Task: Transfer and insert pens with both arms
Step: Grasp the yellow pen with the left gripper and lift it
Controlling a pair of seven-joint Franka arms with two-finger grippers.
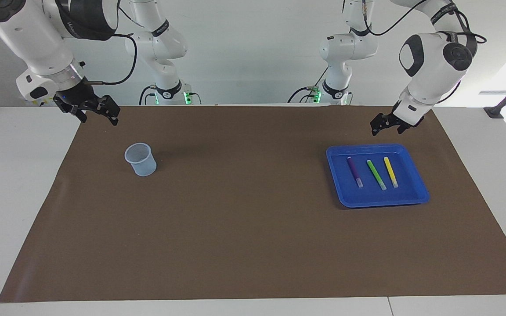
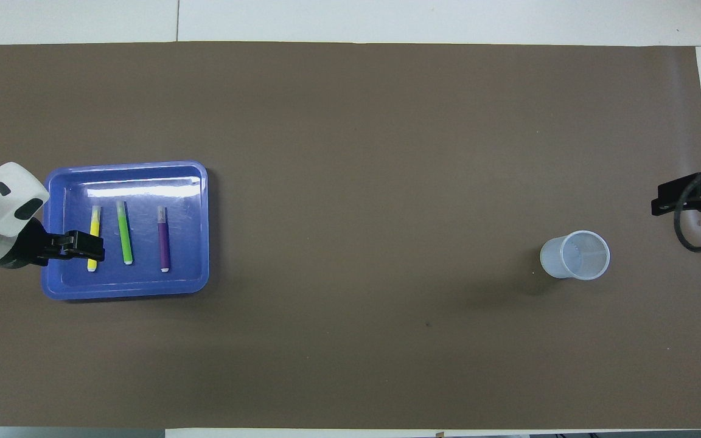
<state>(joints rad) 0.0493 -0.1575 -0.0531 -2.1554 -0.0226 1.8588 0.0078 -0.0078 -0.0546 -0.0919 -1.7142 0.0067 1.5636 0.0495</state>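
In the facing view we see both arms only in part, cut off by the frame's top edge: the left arm comes down at the upper right of the frame and its gripper (image 1: 387,124) hangs in the air just above the tray's (image 1: 417,193) upper edge, touching nothing, while the right arm drops in at the upper left and its gripper (image 1: 92,112) hangs over the mat's (image 1: 244,237) upper left corner, up and to the left of the cup (image 1: 140,159). We read both claws as spread wide, with nothing between the fingers. The overhead view shows little of the arms: at mid-left of the frame the left gripper (image 2: 86,246) and its silver wrist overlap the tray's (image 2: 125,289) edge and cover part of the yellow pen (image 2: 94,226), and only the facing view tells us it is raised clear of that pen; at the right edge of the frame just the right gripper (image 2: 670,201) and a cable loop show. The overhead view, in turn, lets us look straight down into the cup (image 2: 574,255), where we see only its pale bottom. The blue tray holds all three pens side by side, apart from each other: the purple pen (image 1: 354,171) toward the frame's centre, the green pen (image 1: 376,174) in the middle, the yellow pen (image 1: 390,172) outermost. The cup stands upright on the mat, well apart from the tray.
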